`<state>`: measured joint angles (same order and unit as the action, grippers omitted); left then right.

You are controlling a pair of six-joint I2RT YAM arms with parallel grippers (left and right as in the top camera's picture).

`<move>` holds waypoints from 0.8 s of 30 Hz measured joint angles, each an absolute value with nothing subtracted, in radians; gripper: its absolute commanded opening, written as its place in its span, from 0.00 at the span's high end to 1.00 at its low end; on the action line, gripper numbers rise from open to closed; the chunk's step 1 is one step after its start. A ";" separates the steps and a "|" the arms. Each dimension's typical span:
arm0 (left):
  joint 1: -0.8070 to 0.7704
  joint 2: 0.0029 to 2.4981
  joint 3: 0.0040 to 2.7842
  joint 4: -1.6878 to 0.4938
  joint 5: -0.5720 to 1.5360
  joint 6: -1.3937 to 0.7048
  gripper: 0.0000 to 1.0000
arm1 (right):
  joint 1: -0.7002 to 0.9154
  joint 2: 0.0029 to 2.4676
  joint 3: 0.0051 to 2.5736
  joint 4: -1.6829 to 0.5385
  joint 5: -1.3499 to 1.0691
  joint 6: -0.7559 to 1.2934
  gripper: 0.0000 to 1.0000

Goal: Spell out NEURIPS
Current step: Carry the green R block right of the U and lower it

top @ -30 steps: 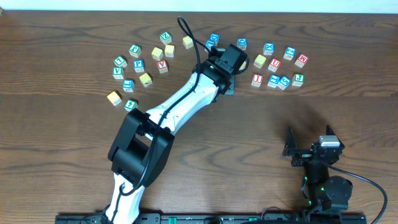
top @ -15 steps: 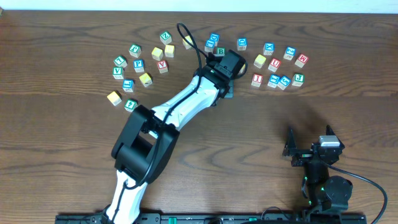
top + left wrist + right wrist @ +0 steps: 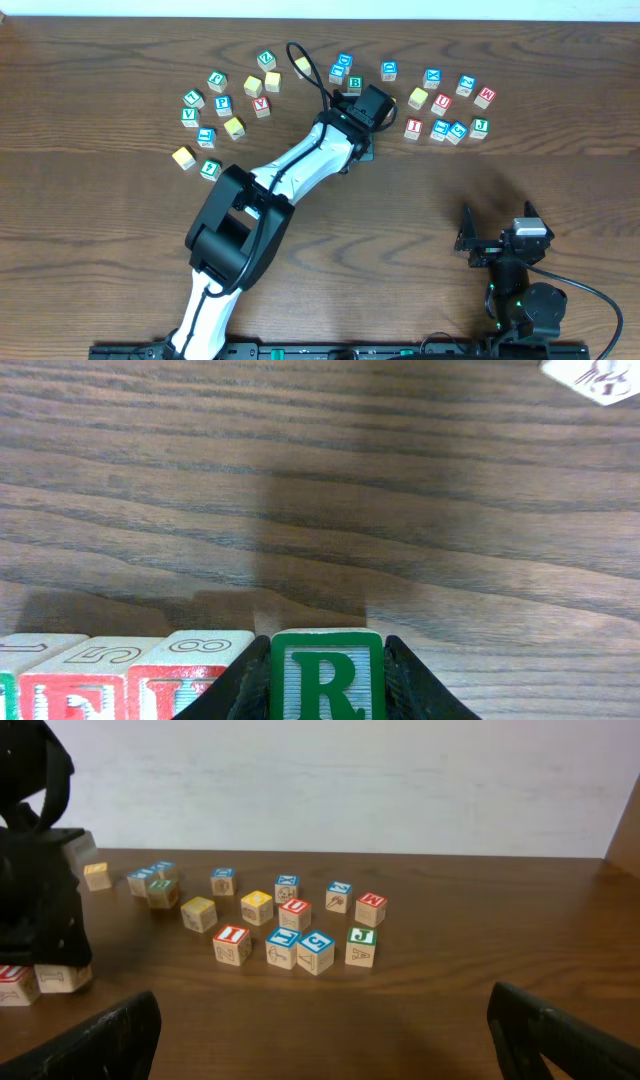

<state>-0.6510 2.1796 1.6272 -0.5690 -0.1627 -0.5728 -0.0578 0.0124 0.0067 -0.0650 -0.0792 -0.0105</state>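
On the dark wooden bench (image 3: 400,480), a red E wooden cube (image 3: 70,688) and a red U wooden cube (image 3: 190,672) are lined up in spelling order. The green R wooden cube (image 3: 327,672) is held just beside U as the next letter, pinched in the narrowly parted left end effector (image 3: 327,705). The right end effector (image 3: 320,1045) is parked wide open and empty.

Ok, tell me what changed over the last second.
The left arm shifted slightly toward the near edge, uncovering the green B cube. The left gripper stayed shut on the green R cube beside the row. The right gripper stayed open and parked; the scattered cubes did not move.
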 measured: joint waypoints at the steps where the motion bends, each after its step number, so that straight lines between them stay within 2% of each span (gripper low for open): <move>1: -0.651 2.183 1.627 -0.569 -0.163 -0.573 0.68 | -0.058 0.012 0.007 -0.065 -0.079 -0.010 0.01; 11: -0.651 2.188 1.627 -0.584 -0.163 -0.573 0.67 | -0.058 0.012 0.007 -0.065 -0.079 -0.010 0.01; 12: -0.651 2.188 1.627 -0.584 -0.163 -0.573 0.59 | -0.058 0.012 0.007 -0.065 -0.079 -0.010 0.01; 13: -0.651 2.188 1.627 -0.585 -0.163 -0.573 0.57 | -0.058 0.012 0.007 -0.065 -0.079 -0.010 0.01; 24: -0.651 2.189 1.627 -0.595 -0.163 -0.576 0.57 | -0.058 0.012 0.007 -0.065 -0.079 -0.010 0.01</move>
